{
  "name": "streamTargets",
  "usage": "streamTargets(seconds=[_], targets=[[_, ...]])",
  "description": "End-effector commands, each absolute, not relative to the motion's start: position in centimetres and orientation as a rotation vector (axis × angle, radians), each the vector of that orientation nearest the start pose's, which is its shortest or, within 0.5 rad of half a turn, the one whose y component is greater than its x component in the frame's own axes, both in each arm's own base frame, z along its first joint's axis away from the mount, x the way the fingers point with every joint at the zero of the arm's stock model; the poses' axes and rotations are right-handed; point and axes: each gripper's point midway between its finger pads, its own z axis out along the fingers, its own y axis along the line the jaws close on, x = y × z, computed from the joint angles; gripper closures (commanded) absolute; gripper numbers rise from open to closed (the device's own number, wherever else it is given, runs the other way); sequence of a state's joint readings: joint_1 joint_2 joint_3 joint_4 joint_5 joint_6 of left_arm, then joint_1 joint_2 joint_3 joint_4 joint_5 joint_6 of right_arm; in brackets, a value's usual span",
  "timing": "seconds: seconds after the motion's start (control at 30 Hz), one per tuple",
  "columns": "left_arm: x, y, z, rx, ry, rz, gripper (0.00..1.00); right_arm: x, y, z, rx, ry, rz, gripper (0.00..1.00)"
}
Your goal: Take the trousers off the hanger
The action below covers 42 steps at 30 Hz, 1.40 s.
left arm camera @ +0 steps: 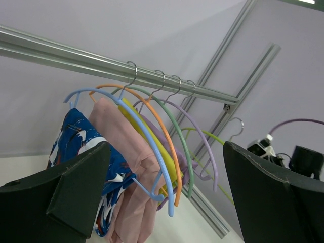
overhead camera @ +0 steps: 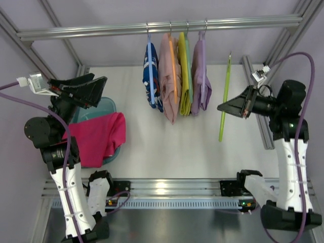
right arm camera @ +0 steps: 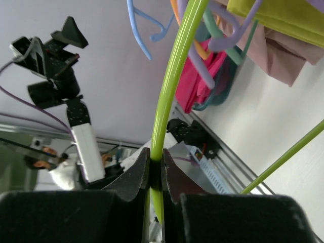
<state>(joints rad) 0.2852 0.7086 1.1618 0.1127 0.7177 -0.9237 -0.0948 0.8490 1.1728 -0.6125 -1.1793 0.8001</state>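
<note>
The magenta trousers (overhead camera: 98, 135) lie crumpled over a teal tub (overhead camera: 107, 105) at the left of the table, off the hanger; in the right wrist view the trousers (right arm camera: 202, 78) show behind the hanging hangers. The lime-green hanger (overhead camera: 225, 98) is bare and hangs apart from the rail's garments. My right gripper (overhead camera: 221, 107) is shut on its lower arm, and the hanger (right arm camera: 174, 66) runs up from between the pinched fingers of that gripper (right arm camera: 156, 169). My left gripper (overhead camera: 99, 81) stands wide open above the tub, holding nothing. From the left wrist, the left gripper (left arm camera: 164, 202) faces the rail.
A metal rail (overhead camera: 162, 26) across the back carries a blue patterned garment (overhead camera: 152, 76), a peach-pink one (overhead camera: 169, 81), a yellow-green one (overhead camera: 185, 81) and a lilac one (overhead camera: 201, 76) on coloured hangers. Aluminium frame posts (overhead camera: 255, 101) stand at the right.
</note>
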Motion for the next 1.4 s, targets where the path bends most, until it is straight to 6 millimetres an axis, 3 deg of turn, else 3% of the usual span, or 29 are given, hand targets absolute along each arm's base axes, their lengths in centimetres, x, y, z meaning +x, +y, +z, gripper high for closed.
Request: streamTargets(seconds=[0.0,0.23,0.43,0.67,0.83,1.2,1.37], targets=[[20.9,-8.5,52.8,0.036,1.177,-0.89,0.01,18.1,16.0,42.9,-0.2,1.879,1.665,1.0],[20.9,-8.5,52.1,0.023,1.187,-0.897,0.01,19.5,15.9,48.2,-0.242,1.84,1.714,1.0],[21.1,-8.4,52.2,0.016,1.188,-0.899,0.02,22.4,14.6,50.6,-0.116,1.85,1.706,1.0],[21.2,-8.2,52.4,0.013,1.188,-0.884,0.02,27.8,11.9,50.2,0.138,1.903,1.759,1.0],[21.5,-7.9,52.3,0.003,1.197,-0.859,0.01,29.1,11.3,51.0,0.198,1.903,1.786,1.0],[22.1,-7.6,51.9,-0.026,1.209,-0.871,0.01,31.5,9.5,50.2,0.356,1.91,1.806,1.0],[22.3,-7.6,51.6,-0.027,1.218,-0.868,0.02,31.7,8.4,48.0,0.39,1.907,1.763,1.0]])
